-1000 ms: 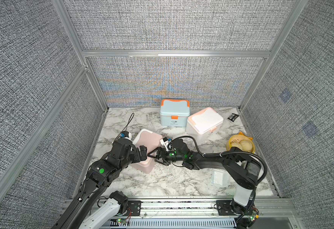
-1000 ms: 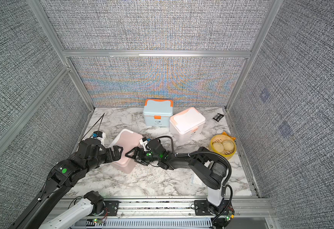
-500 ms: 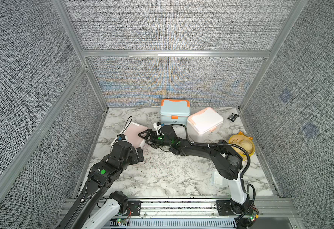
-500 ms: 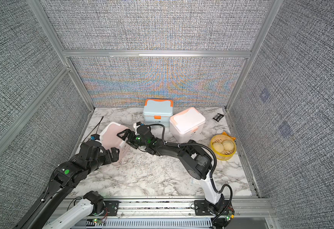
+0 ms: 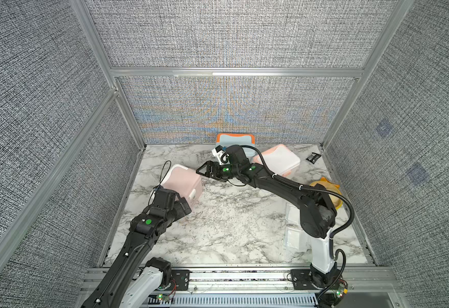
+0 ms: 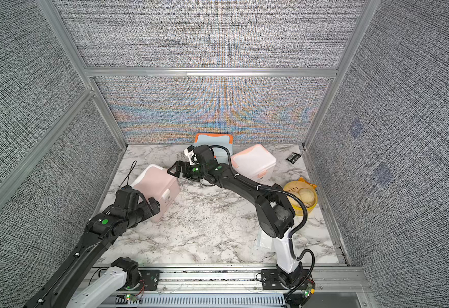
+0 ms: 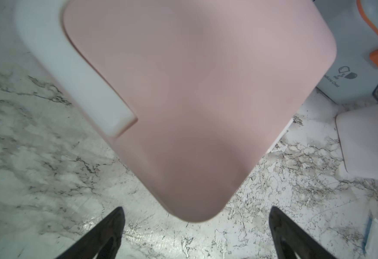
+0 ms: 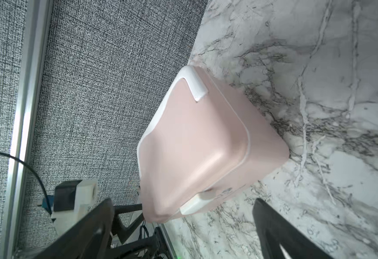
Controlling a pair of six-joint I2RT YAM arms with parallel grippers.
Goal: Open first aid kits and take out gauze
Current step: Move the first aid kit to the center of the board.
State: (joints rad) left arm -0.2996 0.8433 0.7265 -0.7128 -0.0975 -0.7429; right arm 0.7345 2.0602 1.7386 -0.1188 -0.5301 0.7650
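The pink-and-white first aid kit (image 5: 180, 181) stands at the left of the marble top with its lid down and its white latch (image 5: 192, 194) facing the front right. My left gripper (image 5: 184, 207) is open at the kit's near corner, and that corner (image 7: 194, 179) sits ahead of the fingertips without touching them. My right gripper (image 5: 204, 170) is open just off the kit's far right side. The pale blue-and-orange kit (image 5: 244, 140) and the white-and-peach kit (image 5: 280, 160) stand shut at the back. Gauze packets (image 5: 294, 236) lie at the front right.
A yellow basket with buns (image 6: 302, 196) stands at the right edge, partly behind the right arm. A small black wrapper (image 5: 313, 156) lies in the back right corner. Wall panels close in three sides. A black cable (image 5: 164, 170) loops behind the pink kit.
The pink kit has shifted from nearer the middle toward the back left. My right gripper followed it there and now stands slightly farther back. The left gripper has moved lower.
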